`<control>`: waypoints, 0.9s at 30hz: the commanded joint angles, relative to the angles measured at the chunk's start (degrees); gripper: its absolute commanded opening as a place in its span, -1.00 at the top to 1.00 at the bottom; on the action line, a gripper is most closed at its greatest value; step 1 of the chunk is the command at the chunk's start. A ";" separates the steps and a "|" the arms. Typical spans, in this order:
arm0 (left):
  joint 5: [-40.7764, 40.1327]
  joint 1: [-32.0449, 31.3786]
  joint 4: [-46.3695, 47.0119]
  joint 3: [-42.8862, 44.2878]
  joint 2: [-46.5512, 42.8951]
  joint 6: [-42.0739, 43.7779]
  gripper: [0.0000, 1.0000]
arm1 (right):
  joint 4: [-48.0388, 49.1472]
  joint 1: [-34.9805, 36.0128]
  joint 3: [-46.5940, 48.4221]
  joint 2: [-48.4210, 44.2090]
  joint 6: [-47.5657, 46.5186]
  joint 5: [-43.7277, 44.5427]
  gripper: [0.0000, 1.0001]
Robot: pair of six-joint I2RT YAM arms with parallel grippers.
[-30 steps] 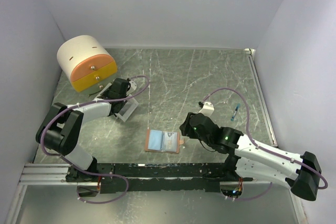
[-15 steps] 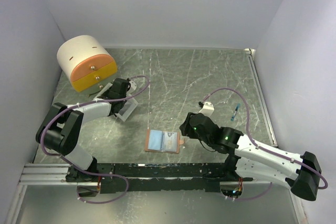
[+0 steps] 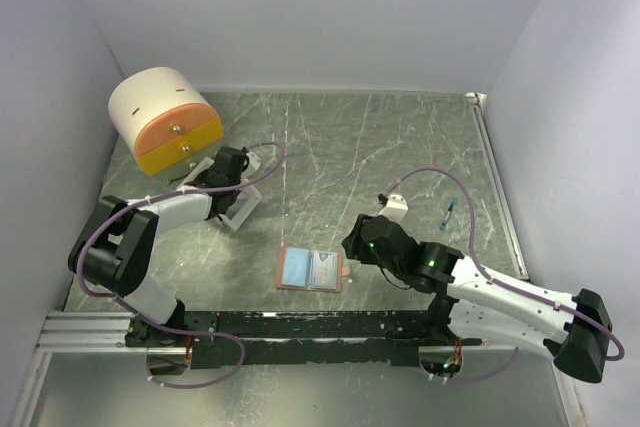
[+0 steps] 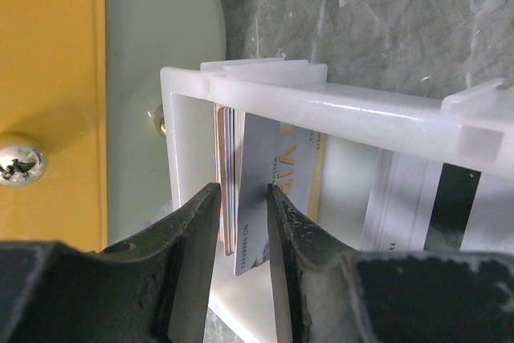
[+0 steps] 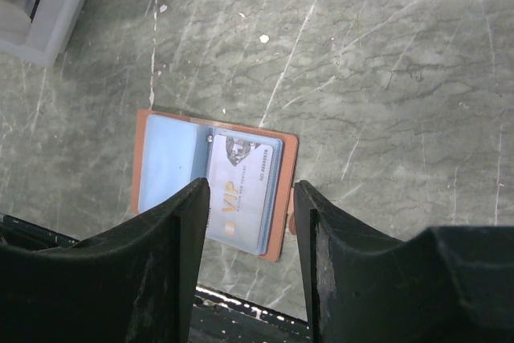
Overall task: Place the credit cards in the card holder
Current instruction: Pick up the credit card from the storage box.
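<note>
— Marbled green desk [image 3: 400,147], white walls all round. Where are the credit cards [image 4: 255,168]?

— Most stand on edge in the white box [image 4: 321,106] at far left, just beside the drawer unit [image 3: 165,119]. One pale VIP card [image 5: 239,197] already sits in the right pocket of the card holder [image 5: 165,162], which lies open and flat at near centre.

— How would they handle?

— Light, stiff, slick plastic, I'd judge. They are packed close, so two may lift together. Best taken by the free edge, pinched across the flat faces.

— And the jaws?

— The left jaws straddle the edge of a pale card with a narrow gap. Whether they press it yet, I cannot tell. The right jaws are about half open, hovering above the card holder and gripping nothing.

— What does each view add?

— Only the left wrist view shows the cards inside the box; from above, the arm covers them. The right wrist view best shows the card's lettering and the empty blue left pocket.
</note>
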 commanded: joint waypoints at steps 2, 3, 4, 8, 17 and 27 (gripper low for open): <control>-0.87 0.89 -0.78 2.00 -0.62 0.16 0.23 | -0.74 -0.23 0.26 -0.61 0.30 1.15 0.06; -0.80 0.94 -0.89 2.02 -0.66 0.05 0.25 | -0.83 -0.15 0.28 -0.61 0.30 1.08 0.06; -0.74 0.98 -1.10 2.03 -0.69 0.04 0.28 | -0.90 -0.18 0.29 -0.63 0.37 1.06 0.06; -0.16 0.98 -2.43 2.62 -0.87 -0.60 0.45 | -0.94 -0.13 0.29 -0.71 0.54 0.94 0.06; 4.55 0.73 -13.49 6.66 -3.77 -7.37 0.86 | -0.83 -0.17 0.64 -1.08 0.72 0.38 0.06; 16.95 0.63 -21.87 8.31 -13.60 -16.06 0.86 | 1.02 -0.16 1.32 0.23 0.70 -1.35 0.06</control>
